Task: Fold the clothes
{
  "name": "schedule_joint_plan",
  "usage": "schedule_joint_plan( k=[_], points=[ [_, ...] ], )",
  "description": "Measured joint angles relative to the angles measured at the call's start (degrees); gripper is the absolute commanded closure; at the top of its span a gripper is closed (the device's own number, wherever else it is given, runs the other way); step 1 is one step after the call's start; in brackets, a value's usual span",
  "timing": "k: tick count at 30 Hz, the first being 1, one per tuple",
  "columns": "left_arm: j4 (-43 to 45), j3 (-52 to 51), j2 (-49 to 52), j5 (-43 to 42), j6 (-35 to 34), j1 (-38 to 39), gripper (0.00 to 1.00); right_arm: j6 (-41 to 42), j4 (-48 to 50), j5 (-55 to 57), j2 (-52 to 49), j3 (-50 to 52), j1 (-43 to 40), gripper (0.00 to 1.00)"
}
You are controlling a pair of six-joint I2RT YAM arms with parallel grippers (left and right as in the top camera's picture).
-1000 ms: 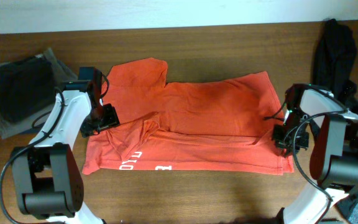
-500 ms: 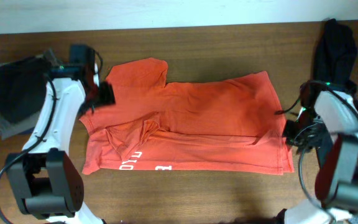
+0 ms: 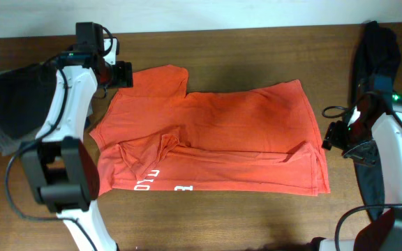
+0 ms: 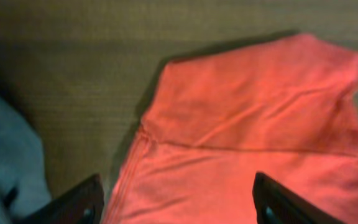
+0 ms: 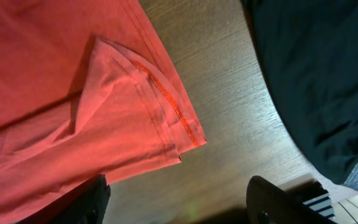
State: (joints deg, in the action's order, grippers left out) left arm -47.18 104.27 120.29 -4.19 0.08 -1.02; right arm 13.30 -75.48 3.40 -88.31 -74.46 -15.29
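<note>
Nearest the arm bases, we see the front edge of the red-orange T-shirt (image 3: 215,139) running parallel to the near edge of the table (image 3: 257,49), with a narrow strip of bare wood between them. The white lettering (image 3: 160,185) sits along this edge, left of centre. The shirt lies spread across the middle of the table, doubled over lengthwise, with a crease running left to right and a small pucker left of centre.

At mid-depth on the right, the right gripper (image 3: 332,137) hovers just off the shirt's right edge. In the right wrist view we find its fingers (image 5: 95,199) set wide apart with nothing between them, above a turned-over hem corner (image 5: 135,93) and bare wood. Past that wood lies the black garment (image 3: 375,56), draped from the far right corner toward the right arm and apart from the shirt.

On the left, a pile of dark and grey clothes (image 3: 19,104) occupies the table's left edge, near the shirt's left side.

Farthest, the left gripper (image 3: 121,75) hangs at the shirt's far left corner, beside the sleeve (image 3: 162,80). The left wrist view shows its jaws spread wide and holding nothing, with the sleeve's edge and wood ahead. Behind the shirt, a band of open wood runs the table's width to its far edge.
</note>
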Motion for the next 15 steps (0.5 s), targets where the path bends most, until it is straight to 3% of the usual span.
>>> schedule_joint_plan(
  k=[8,15],
  points=[
    [10.6,0.6,6.6,-1.4,0.5,-1.2,0.23,0.0,-0.4,0.0,0.0,0.0,0.0,0.25],
    [13.9,1.0,10.0,-1.7,1.3,-1.3,0.24,0.0,-0.5,0.0,0.0,0.0,0.0,0.25]
  ],
)
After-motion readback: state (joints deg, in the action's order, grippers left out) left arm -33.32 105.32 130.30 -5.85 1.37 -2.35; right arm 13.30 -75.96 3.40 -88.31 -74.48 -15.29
